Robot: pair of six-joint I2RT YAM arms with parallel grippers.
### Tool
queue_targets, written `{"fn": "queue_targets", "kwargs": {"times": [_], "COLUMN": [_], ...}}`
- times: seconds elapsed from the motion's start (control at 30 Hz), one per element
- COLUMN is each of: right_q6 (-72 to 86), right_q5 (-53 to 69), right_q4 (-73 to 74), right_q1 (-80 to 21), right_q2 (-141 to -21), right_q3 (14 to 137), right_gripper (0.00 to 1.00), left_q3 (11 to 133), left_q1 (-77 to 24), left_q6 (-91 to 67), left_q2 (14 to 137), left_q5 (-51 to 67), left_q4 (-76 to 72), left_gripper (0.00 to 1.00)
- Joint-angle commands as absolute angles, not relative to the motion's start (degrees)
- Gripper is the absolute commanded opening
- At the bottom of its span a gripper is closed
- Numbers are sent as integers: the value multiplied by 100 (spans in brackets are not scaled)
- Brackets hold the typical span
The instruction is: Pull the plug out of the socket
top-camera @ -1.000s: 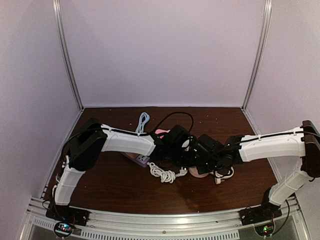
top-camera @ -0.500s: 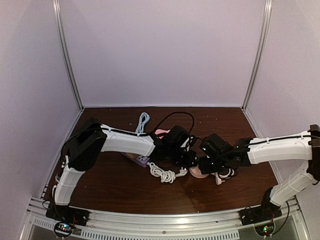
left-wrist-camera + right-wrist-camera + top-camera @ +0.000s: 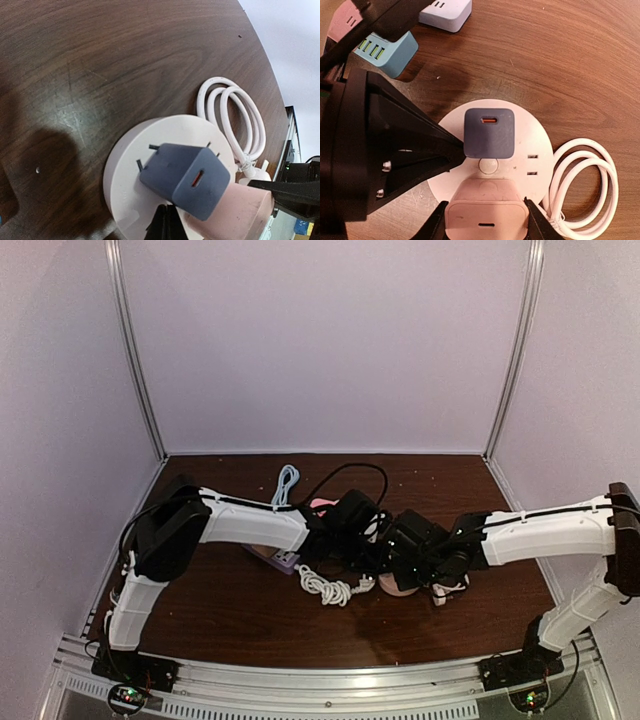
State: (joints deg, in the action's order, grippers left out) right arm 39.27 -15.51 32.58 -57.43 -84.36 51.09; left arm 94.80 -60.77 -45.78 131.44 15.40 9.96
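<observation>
Right gripper (image 3: 486, 222) clamps the pink plug (image 3: 486, 205) at six o'clock on the socket (image 3: 537, 145). Left gripper (image 3: 165, 224), jaws closed, bears on the socket. A straight upward pull looks next.

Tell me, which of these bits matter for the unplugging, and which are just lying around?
In the job: round white socket, pink plug, right pincer gripping it, left pincer.
Not part of it: grey plug, light blue block, lilac block, coiled white cable.

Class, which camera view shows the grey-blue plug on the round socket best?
Right wrist: straight down on the grey-blue plug, whole, above the pink plug the right gripper clasps. Left wrist shows it slanted, prongs visible. Top external hides it under the arms.
</observation>
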Motion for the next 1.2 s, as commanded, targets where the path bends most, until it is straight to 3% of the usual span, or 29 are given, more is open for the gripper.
{"fn": "queue_targets", "kwargs": {"times": [0.0, 0.37, 0.8, 1.17], "right_q6": [3967, 4302, 4245, 4442], "right_q5": [-2138, -577, -2001, -1983], "right_q4": [2815, 1579, 2578, 2832], "right_q1": [-5907, -5120, -6003, -5516], "right_q2": [-8199, -7551, -8222, -7174], "right_q3": [5499, 4366, 5387, 4809], "right_gripper": [13, 14, 14, 14], "left_q3": [9015, 9058, 9009, 9477], "left_q1": [-6014, -6021, -6020, -6020], "left_q6": [-4518, -4515, -4562, -4359], "left_q2": [13891, 13925, 13951, 13601], "left_q5": [968, 969, 953, 923], "left_q4": [2961, 2958, 2962, 3069], "left_gripper": [0, 0, 0, 0]}}
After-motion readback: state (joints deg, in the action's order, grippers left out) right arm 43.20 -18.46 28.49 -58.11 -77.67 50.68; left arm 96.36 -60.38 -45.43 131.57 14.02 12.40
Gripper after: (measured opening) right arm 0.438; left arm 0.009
